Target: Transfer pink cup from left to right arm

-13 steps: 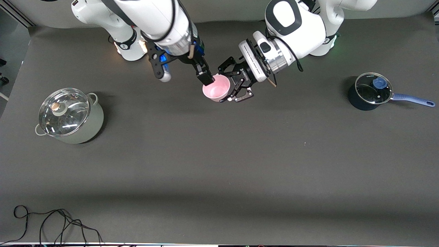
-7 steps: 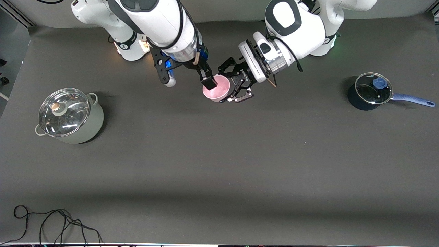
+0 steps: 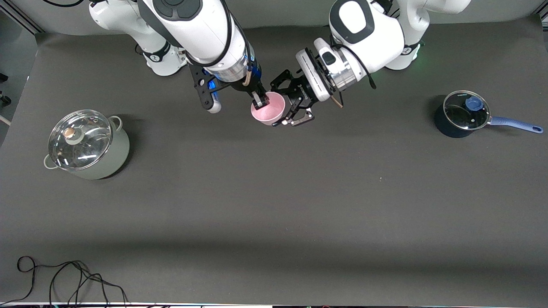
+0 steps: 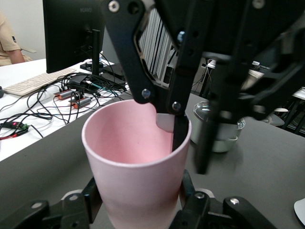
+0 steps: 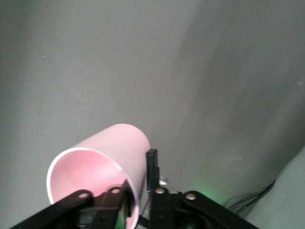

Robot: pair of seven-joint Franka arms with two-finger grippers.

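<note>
The pink cup (image 3: 270, 112) hangs over the table between the two arms, tilted with its mouth toward the front camera. My left gripper (image 3: 279, 105), the scissor-linkage one, is shut on the cup's lower body (image 4: 138, 162), with a finger (image 4: 93, 200) on each side. My right gripper (image 3: 260, 101) is closing on the cup's rim at the side away from the left gripper. One of its fingers (image 4: 178, 131) is inside the cup and the other is outside. The right wrist view shows the cup (image 5: 102, 162) with its wall between that gripper's fingers.
A grey-green pot with a glass lid (image 3: 87, 145) stands toward the right arm's end of the table. A dark blue saucepan with a lid (image 3: 464, 113) stands toward the left arm's end. Black cable (image 3: 64, 278) lies at the table edge nearest the front camera.
My right gripper is closing from wide open onto the cup's rim. The left gripper has kept its hold, and the cup has shifted slightly toward the bases.
</note>
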